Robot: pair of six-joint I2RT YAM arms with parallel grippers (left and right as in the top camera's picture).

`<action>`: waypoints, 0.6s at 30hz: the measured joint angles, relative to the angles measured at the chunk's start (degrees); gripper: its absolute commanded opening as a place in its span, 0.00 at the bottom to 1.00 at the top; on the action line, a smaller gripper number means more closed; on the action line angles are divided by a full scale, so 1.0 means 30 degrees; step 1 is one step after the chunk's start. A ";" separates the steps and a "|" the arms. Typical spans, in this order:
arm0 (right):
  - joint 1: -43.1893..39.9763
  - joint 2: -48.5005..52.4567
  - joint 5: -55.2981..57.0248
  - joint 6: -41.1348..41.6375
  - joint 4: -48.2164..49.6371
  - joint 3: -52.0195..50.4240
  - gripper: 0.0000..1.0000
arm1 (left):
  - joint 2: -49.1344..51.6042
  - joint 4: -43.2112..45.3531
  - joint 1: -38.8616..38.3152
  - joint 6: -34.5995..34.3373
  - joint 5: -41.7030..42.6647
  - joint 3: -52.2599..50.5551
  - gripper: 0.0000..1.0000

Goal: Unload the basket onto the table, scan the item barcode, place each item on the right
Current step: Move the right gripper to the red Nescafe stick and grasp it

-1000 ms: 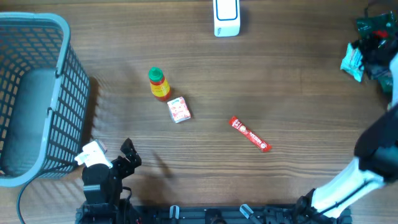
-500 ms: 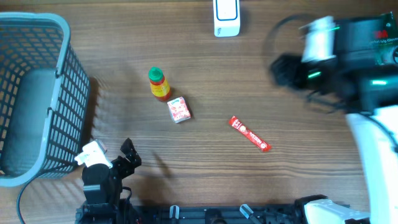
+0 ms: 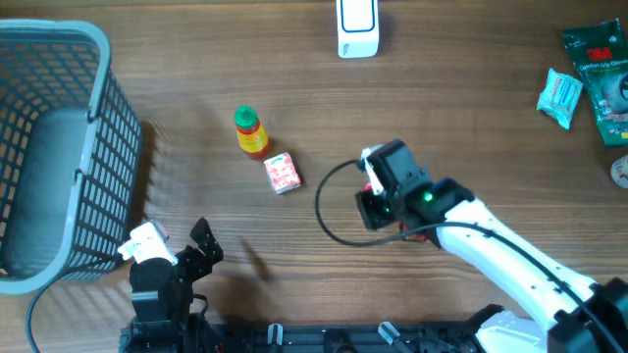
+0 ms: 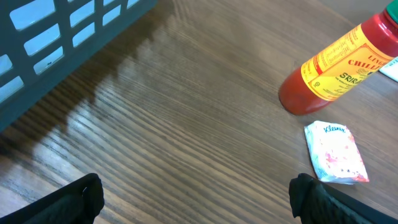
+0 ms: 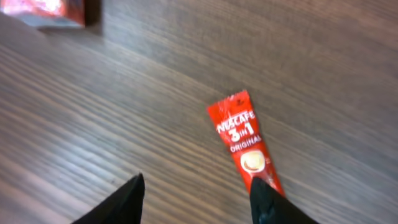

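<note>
A red Nescafe sachet (image 5: pixel 245 140) lies flat on the wooden table. In the overhead view my right arm covers most of it. My right gripper (image 5: pixel 199 190) hangs low over it, open with nothing between the fingers. Its right fingertip (image 5: pixel 264 196) sits over the sachet's lower end. The white scanner (image 3: pixel 355 27) stands at the table's far edge. My left gripper (image 4: pixel 199 199) is wide open and empty near the front left, also seen from overhead (image 3: pixel 201 245).
A red chilli sauce bottle (image 3: pixel 250 132) and a small tissue pack (image 3: pixel 282 173) lie left of centre. A grey-blue mesh basket (image 3: pixel 49 147) fills the left side. Green packets (image 3: pixel 599 69) sit at the far right.
My right arm has swung in from the far right edge to the table's middle, down over the sachet, and its jaws have narrowed. The left arm has not moved.
</note>
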 measured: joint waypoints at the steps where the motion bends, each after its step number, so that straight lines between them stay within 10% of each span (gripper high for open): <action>1: 0.0007 0.0007 0.0029 0.0000 0.0583 -0.0612 0.50 | 0.0000 0.0000 0.0000 0.0000 0.0000 0.0000 1.00; 18: 0.0007 0.0255 0.5311 0.3606 0.2914 -0.3402 0.47 | 0.0000 0.0007 0.0000 0.0000 0.0000 0.0000 1.00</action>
